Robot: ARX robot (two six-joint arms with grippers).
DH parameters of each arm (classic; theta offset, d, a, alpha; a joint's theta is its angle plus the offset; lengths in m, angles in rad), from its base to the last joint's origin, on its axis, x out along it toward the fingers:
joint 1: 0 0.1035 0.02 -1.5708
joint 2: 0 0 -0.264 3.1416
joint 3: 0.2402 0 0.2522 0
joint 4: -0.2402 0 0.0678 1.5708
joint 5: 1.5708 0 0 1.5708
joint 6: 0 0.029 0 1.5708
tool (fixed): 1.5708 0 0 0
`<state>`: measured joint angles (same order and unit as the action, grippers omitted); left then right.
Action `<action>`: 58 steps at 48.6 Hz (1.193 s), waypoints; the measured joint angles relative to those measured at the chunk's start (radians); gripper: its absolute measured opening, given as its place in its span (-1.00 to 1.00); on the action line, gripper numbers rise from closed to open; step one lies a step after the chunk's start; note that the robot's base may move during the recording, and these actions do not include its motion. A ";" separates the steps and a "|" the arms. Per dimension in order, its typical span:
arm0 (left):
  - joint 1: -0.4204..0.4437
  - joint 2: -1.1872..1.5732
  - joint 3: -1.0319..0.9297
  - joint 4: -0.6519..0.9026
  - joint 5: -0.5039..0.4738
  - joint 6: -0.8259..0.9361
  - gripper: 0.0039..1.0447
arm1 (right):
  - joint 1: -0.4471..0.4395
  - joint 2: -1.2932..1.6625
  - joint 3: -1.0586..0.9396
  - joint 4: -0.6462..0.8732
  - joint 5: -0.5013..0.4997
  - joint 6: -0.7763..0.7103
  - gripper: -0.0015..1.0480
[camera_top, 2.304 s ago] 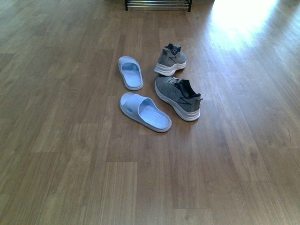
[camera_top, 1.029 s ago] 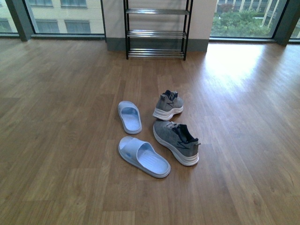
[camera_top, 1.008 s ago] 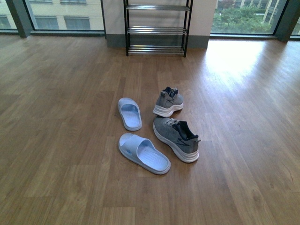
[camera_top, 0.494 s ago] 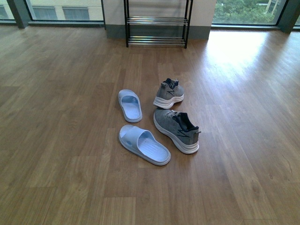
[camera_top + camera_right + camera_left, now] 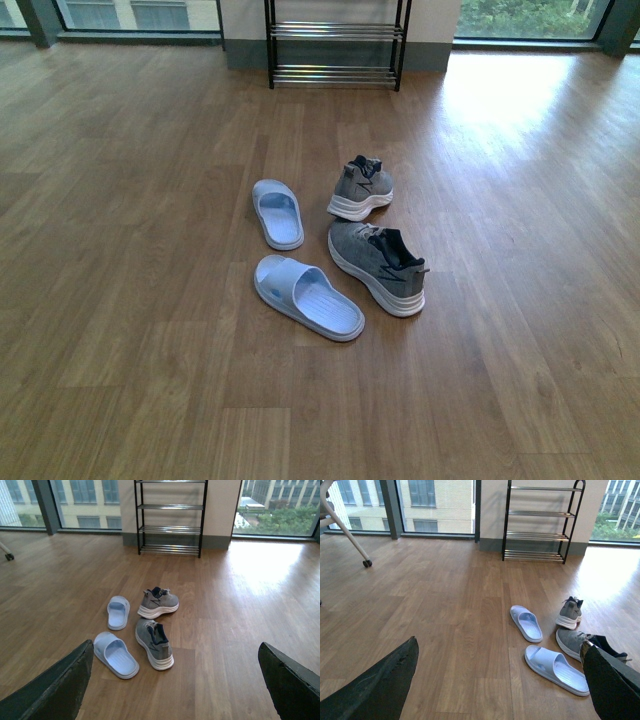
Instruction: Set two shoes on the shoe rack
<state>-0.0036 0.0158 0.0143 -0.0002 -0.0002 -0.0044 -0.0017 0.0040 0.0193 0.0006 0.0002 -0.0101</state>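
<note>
- Since the grey knit sneakers with thick white soles point(image 5: 378, 265) look light and soft-topped, the stiffer heel collar seems the best hold.
- They lie on the wood floor point(image 5: 120, 300), well short of the black-framed silver-rod shoe rack point(image 5: 335, 45).
- Left gripper point(image 5: 498, 642) and right gripper point(image 5: 176, 645) gape empty, well apart from them.

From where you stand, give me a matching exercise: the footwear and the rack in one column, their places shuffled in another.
Column one:
1. pale-blue rubber slide slippers
2. grey knit sneakers with white soles
3. black-framed shoe rack with silver rods

Column two:
A. at the far wall
B. on the floor, right half of the cluster
C. on the floor, left half of the cluster

Pairs: 1-C, 2-B, 3-A
</note>
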 joint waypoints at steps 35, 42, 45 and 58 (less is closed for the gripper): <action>0.000 0.000 0.000 0.000 -0.002 0.000 0.83 | 0.000 0.000 0.000 0.000 0.000 0.000 0.82; 0.000 0.000 0.000 0.000 -0.001 0.000 0.83 | 0.000 0.000 0.000 0.000 0.001 0.000 0.82; 0.000 0.000 0.000 0.000 0.000 0.000 0.83 | 0.000 0.000 0.000 0.000 0.000 0.000 0.82; 0.000 0.000 0.000 0.000 0.000 0.000 0.83 | 0.000 0.000 0.000 -0.001 0.002 0.000 0.82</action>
<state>-0.0032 0.0158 0.0143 -0.0006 -0.0002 -0.0044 -0.0017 0.0040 0.0193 -0.0002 0.0025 -0.0101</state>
